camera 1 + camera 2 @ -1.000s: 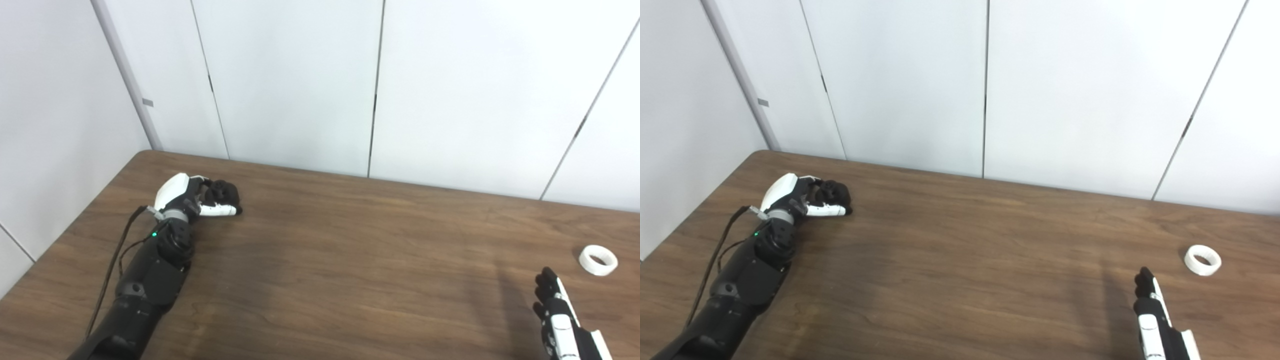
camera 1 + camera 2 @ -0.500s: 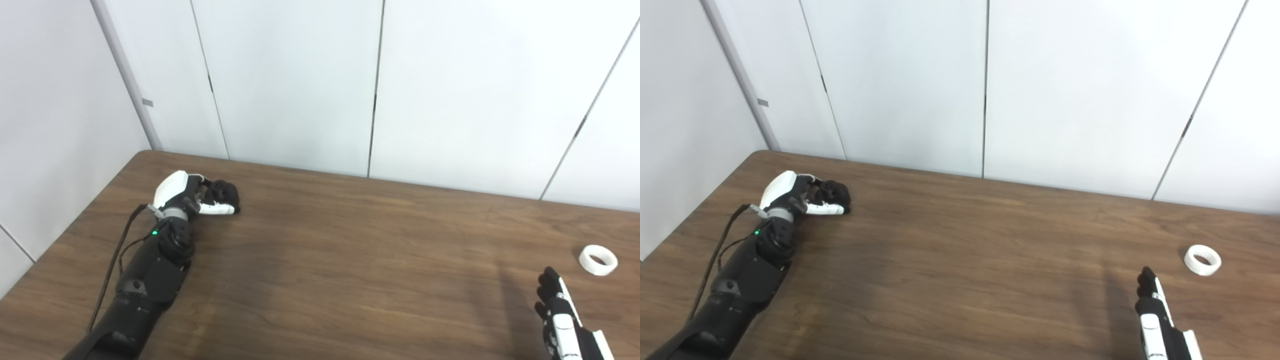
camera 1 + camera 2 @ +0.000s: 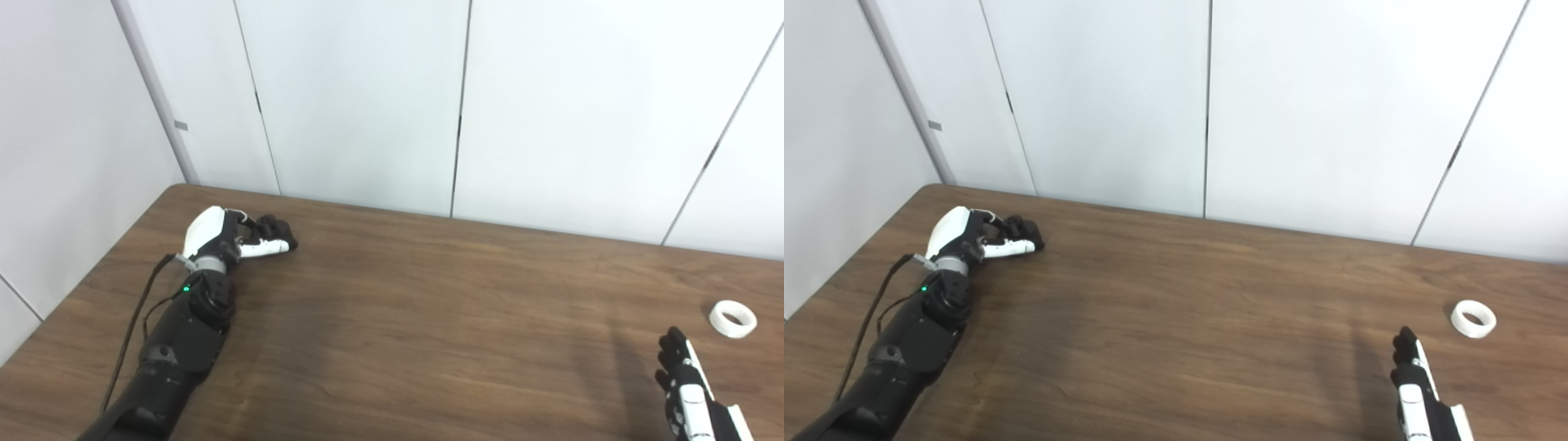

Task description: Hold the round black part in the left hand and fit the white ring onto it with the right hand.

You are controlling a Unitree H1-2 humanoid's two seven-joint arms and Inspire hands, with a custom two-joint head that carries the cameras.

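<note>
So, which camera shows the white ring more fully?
The right eye view: the white ring lies well inside the picture there, clear of the right hand. The left eye view shows the whole ring too, but closer to the picture's right edge.

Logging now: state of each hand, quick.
Left hand: fingers curled at the far left; whether it holds anything cannot be told.
Right hand: open, holding nothing; white ring lies apart.

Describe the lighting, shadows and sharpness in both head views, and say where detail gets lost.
Left eye view: soft, even light, with a faint shadow streak on the table beyond the right hand and a small shadow beside the white ring. Right eye view: the same mild softness throughout; the dark fingers of the left hand merge with whatever they close on, so the round black part cannot be made out.
</note>
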